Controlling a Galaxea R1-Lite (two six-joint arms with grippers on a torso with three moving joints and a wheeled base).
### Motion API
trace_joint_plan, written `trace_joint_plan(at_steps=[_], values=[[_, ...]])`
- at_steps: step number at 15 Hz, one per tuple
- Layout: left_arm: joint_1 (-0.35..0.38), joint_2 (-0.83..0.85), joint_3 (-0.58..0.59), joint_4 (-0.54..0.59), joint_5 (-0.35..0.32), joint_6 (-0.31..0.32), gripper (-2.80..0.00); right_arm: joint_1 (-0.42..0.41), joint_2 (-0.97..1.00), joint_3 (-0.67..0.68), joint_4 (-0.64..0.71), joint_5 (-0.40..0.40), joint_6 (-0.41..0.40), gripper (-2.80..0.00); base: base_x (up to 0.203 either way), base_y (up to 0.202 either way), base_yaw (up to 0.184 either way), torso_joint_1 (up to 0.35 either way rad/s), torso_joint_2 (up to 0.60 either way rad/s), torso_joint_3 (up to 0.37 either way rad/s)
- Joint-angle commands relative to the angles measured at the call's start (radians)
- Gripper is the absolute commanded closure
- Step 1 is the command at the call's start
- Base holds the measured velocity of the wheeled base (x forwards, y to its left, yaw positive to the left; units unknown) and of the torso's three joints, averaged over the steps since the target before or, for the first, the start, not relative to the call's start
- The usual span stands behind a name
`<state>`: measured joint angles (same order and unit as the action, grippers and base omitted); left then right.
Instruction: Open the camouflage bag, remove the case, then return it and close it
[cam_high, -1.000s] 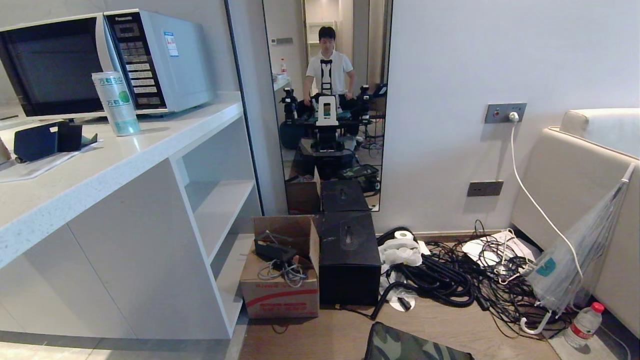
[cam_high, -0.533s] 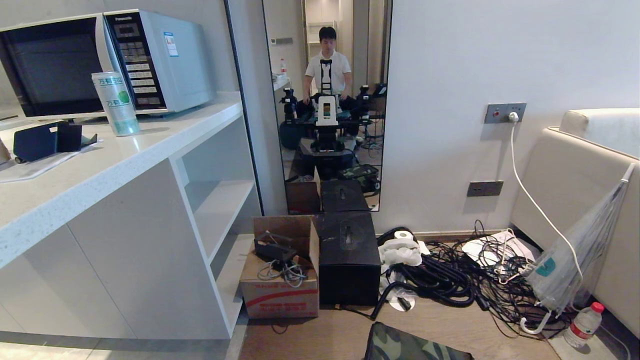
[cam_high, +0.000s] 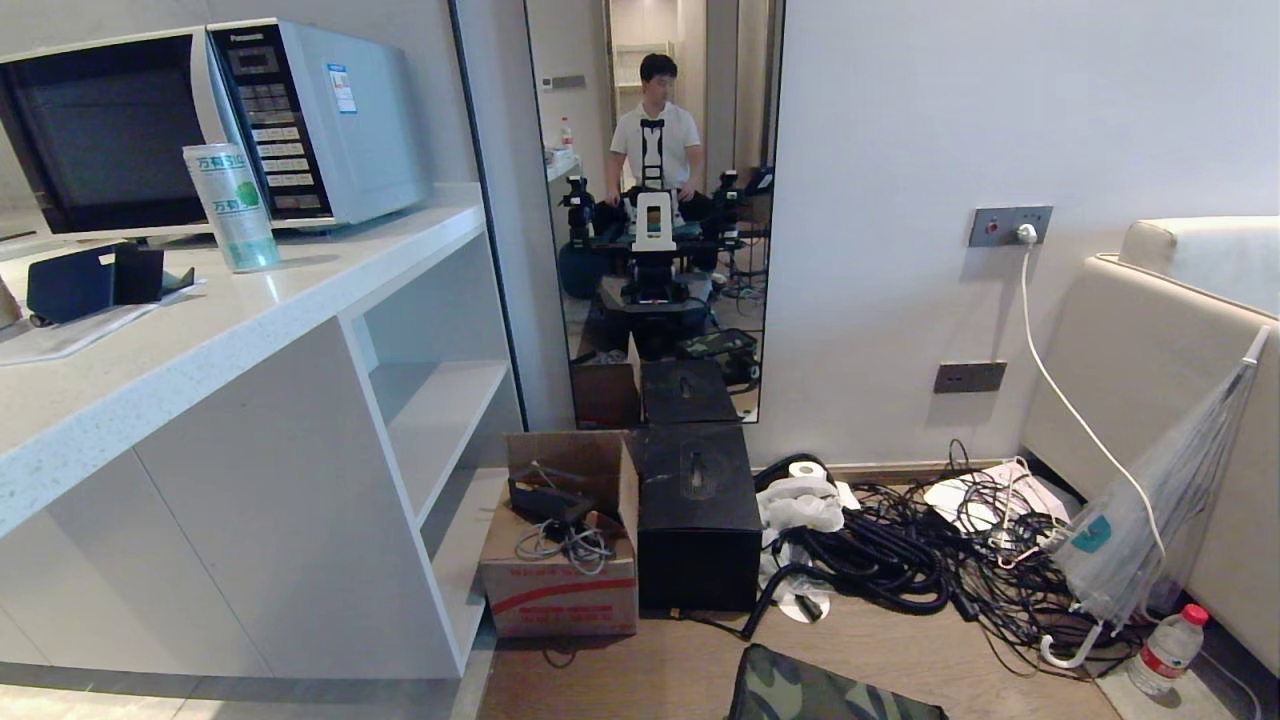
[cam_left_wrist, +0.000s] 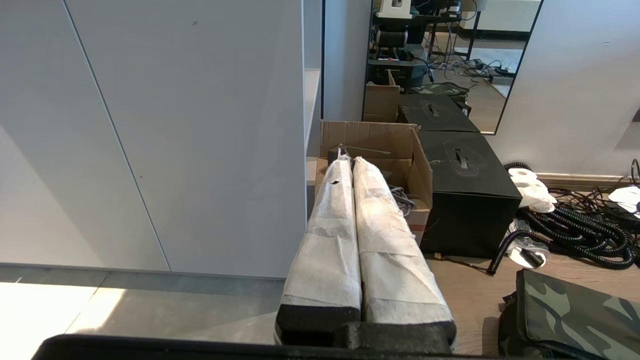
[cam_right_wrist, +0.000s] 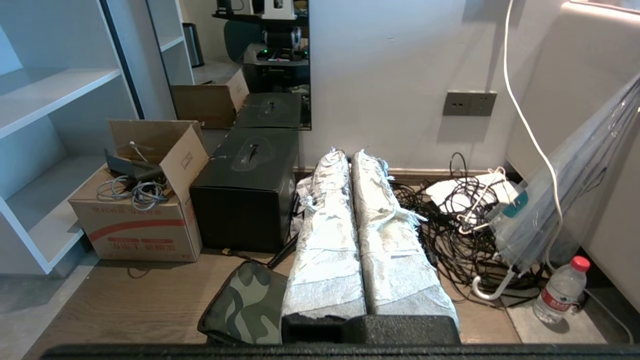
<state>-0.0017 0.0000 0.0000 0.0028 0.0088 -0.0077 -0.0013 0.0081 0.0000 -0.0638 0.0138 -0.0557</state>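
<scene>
The camouflage bag (cam_high: 820, 690) lies shut on the wood floor at the near edge of the head view, only its far end showing. It also shows in the left wrist view as the camouflage bag (cam_left_wrist: 575, 317) and in the right wrist view as the camouflage bag (cam_right_wrist: 245, 307), partly behind the fingers. The case is out of view. My left gripper (cam_left_wrist: 348, 161) hangs shut and empty above the floor, left of the bag. My right gripper (cam_right_wrist: 349, 154) is shut and empty above the bag's right side. Neither arm appears in the head view.
A plain black cube box (cam_high: 697, 520) and an open cardboard box (cam_high: 560, 550) stand against a wall mirror (cam_high: 660, 210), which reflects a person and the robot. A tangle of black cables (cam_high: 930, 550), an umbrella (cam_high: 1140, 520) and a water bottle (cam_high: 1165, 650) lie right, by a sofa (cam_high: 1150, 380). White shelving (cam_high: 250, 400) stands left.
Only the person reflected in the mirror has shifted slightly. The bag, the boxes and both grippers have not moved.
</scene>
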Motion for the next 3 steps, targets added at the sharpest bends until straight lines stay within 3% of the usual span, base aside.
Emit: trace_joint_plan(at_steps=[1,3], values=[[0.0,0.0,0.0,0.0,0.0,0.0,0.0,0.0,0.001,0.031,-0.001,0.002,0.0,0.0,0.0,0.0,0.0,0.0,0.0,0.0],[0.0,0.0,0.0,0.0,0.0,0.0,0.0,0.0,0.001,0.031,-0.001,0.002,0.0,0.0,0.0,0.0,0.0,0.0,0.0,0.0]])
